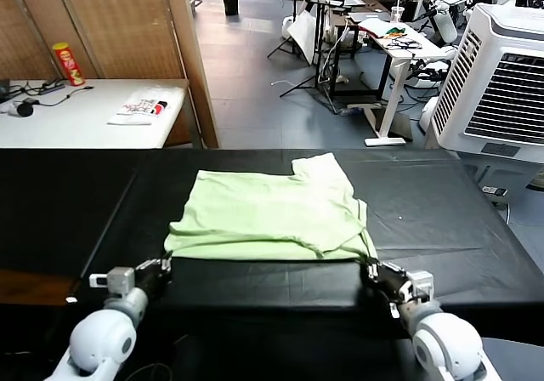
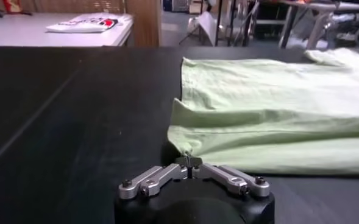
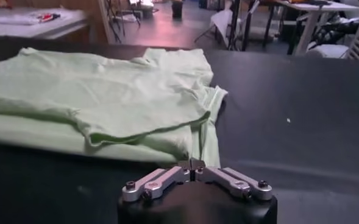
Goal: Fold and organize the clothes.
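Both grippers sit at the near edge of the black table (image 1: pixel 476 219), each on a near corner of the shirt (image 1: pixel 272 211), and that spacing looks deliberate: 2 corners held wide let the edge travel as one straight line. Left gripper (image 2: pixel 190 163) has its fingers closed on a small peak of green fabric at the near-left corner; you can see the cloth drawn to a point right at the tips. Right gripper (image 3: pixel 195 164) mirrors it, fingers pinched together at the near-right corner, where the edge runs down into the tips. Shirt lies flat in the middle of the table, collar end right, 1 sleeve poking out at the far right, a soft fold already banked along its near side. Judging by this, the next move drags that edge toward the robot.
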